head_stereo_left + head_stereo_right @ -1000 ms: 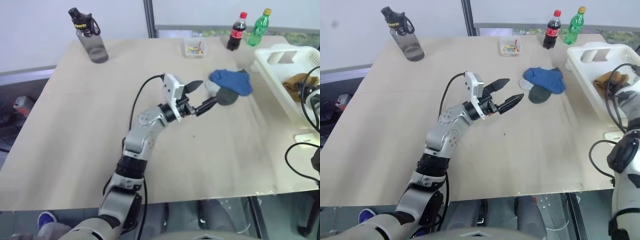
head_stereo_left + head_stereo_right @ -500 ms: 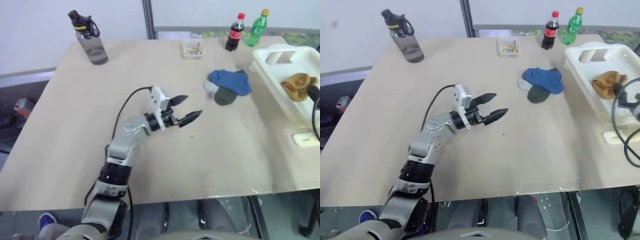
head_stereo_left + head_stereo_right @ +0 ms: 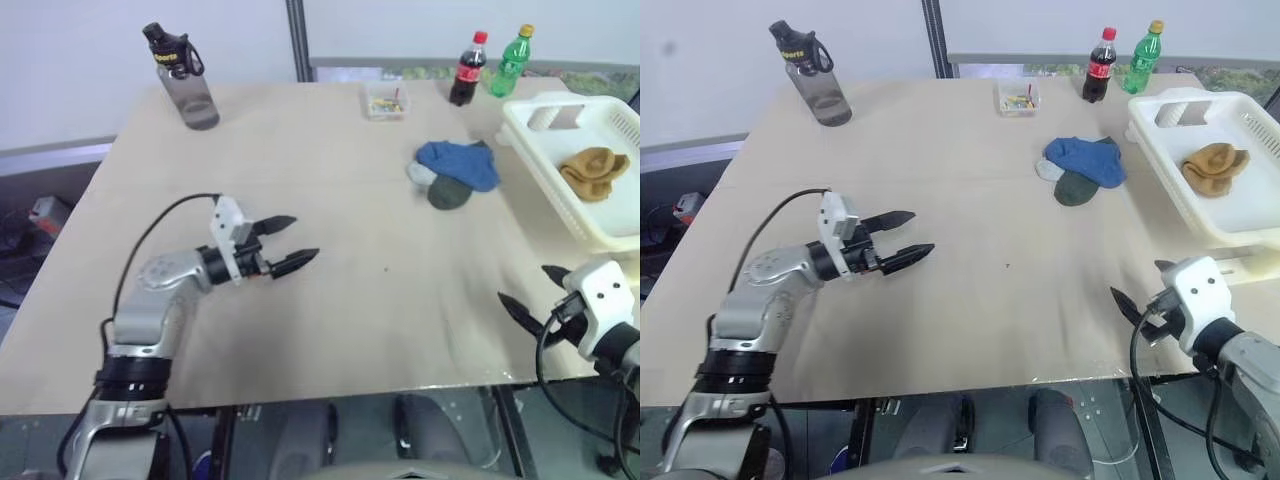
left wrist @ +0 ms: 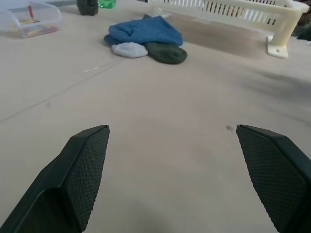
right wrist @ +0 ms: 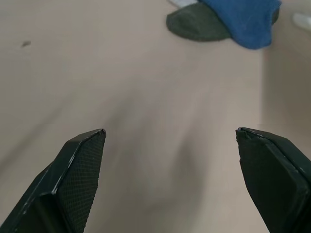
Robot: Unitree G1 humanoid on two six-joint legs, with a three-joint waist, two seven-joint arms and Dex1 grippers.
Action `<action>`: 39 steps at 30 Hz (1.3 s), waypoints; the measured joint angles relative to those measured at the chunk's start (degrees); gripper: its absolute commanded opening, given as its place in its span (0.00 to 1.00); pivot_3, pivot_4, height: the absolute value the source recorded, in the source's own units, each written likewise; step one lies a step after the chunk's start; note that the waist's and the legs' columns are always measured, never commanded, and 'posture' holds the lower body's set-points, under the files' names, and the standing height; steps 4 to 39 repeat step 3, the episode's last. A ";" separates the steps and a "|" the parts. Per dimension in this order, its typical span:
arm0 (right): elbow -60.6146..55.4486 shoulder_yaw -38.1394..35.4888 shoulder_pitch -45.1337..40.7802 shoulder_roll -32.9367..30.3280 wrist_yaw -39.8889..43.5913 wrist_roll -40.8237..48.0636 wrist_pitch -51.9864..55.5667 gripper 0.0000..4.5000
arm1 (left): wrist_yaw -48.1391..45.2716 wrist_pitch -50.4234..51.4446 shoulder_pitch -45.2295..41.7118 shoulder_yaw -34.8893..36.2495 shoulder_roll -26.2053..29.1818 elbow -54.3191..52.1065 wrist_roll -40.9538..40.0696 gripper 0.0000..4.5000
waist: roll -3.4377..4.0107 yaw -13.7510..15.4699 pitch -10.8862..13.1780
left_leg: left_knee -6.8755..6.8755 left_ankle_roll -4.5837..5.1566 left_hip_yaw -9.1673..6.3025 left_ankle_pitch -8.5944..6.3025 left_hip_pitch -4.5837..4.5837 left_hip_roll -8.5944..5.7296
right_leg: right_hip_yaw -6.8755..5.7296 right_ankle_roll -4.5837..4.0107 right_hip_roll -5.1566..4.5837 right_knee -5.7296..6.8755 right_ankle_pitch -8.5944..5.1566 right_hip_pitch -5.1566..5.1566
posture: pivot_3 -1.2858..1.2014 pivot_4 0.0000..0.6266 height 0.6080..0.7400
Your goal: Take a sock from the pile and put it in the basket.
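Nearest the table's front edge, the right gripper (image 3: 1137,305) hung low at the right corner of the table (image 3: 970,230), its two black fingers spread wide with nothing between them. It pointed inward across bare wood, well apart from everything. My guess: parked there because its part of the job was done.

A little further in, on the left side, the left gripper (image 3: 902,235) hovered a hand's width above the tabletop, fingers likewise wide apart and empty, aimed rightward toward the socks but well short of them. Nothing was held by either arm.

Beyond the middle, toward the right, lay the pile (image 3: 1080,168): a blue sock (image 3: 1085,158) draped over the top, a dark grey sock (image 3: 1077,188) poking out on the near side, a pale grey sock (image 3: 1048,170) at its left edge. They touched one another in a loose heap, just beside the basket's long wall.

The basket (image 3: 1160,172) sat along the right edge of the table, white with slotted sides. The mustard sock (image 3: 1212,166) lay crumpled on its floor, about midway along, close to the left long wall. So the sock looked delivered and the task, by my judgement, essentially complete.

Furthest back: a small clear box (image 3: 1018,96) of coloured bits, a cola bottle (image 3: 1099,66) and a green bottle (image 3: 1142,58) side by side, and a grey water bottle (image 3: 813,76) at the far left corner, all out of the working area.
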 measured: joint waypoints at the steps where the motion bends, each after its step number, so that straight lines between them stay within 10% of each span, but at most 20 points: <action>1: 0.01 -0.41 0.60 -0.02 0.66 -0.18 -0.57 0.98 | -0.17 0.34 0.77 0.57 0.79 -0.80 -0.42 1.00 | 0.00 0.00 0.00 | 0.00 0.00 -0.01 0.00 0.01 0.02 | -0.01 -0.02 0.01 0.01 -0.06 0.00 | 0.52 0.24 1.00; 39: 0.01 -0.59 1.05 -0.03 1.39 -0.26 -1.07 0.98 | -0.39 0.74 1.68 0.90 1.78 -1.48 -0.87 1.00 | 0.00 0.02 0.00 | 0.00 0.00 0.01 0.00 0.05 0.02 | 0.00 -0.05 0.01 0.06 -0.11 0.01 | 0.52 0.24 1.00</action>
